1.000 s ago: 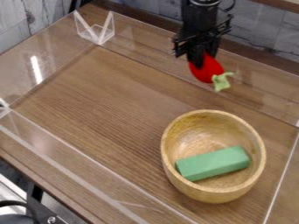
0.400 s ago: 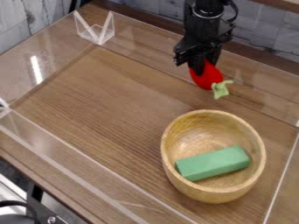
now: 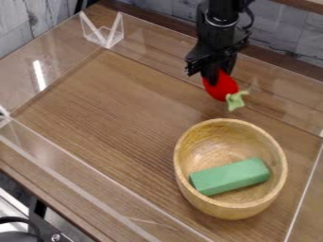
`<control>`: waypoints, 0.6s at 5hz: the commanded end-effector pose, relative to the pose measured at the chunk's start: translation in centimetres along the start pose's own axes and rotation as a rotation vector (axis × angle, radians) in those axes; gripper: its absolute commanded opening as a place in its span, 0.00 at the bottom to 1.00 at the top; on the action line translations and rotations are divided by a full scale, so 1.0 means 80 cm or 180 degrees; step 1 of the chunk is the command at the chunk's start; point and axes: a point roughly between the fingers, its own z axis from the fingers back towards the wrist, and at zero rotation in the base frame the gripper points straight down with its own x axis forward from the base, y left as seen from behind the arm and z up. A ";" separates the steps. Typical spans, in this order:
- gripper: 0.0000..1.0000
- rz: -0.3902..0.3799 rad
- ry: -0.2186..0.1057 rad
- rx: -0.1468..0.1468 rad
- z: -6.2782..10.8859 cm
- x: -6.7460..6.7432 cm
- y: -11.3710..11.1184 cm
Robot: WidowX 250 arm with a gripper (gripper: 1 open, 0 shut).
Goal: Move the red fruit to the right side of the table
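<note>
One red fruit (image 3: pixel 220 86) is at the gripper (image 3: pixel 212 66); one bowl (image 3: pixel 192 170) and one green block (image 3: pixel 231 178) are nearer the camera than the gripper.

Beyond the bowl (image 3: pixel 229 168), your arm (image 3: pixel 222 21) was black and dark grey, narrow in build, its lower end (image 3: pixel 217 57) made of angular, jointed-looking parts with small pale glints along them. Two slim, dark fingers (image 3: pixel 195 70) branched from it. Finer details, screws or markings, were too small to tell.
</note>
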 end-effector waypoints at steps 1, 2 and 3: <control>0.00 -0.0114 -0.0069 -0.0179 0.014 0.011 -0.008; 0.00 0.0100 -0.0119 -0.0167 0.014 0.015 -0.005; 1.00 0.0027 -0.0133 -0.0139 0.010 0.004 -0.010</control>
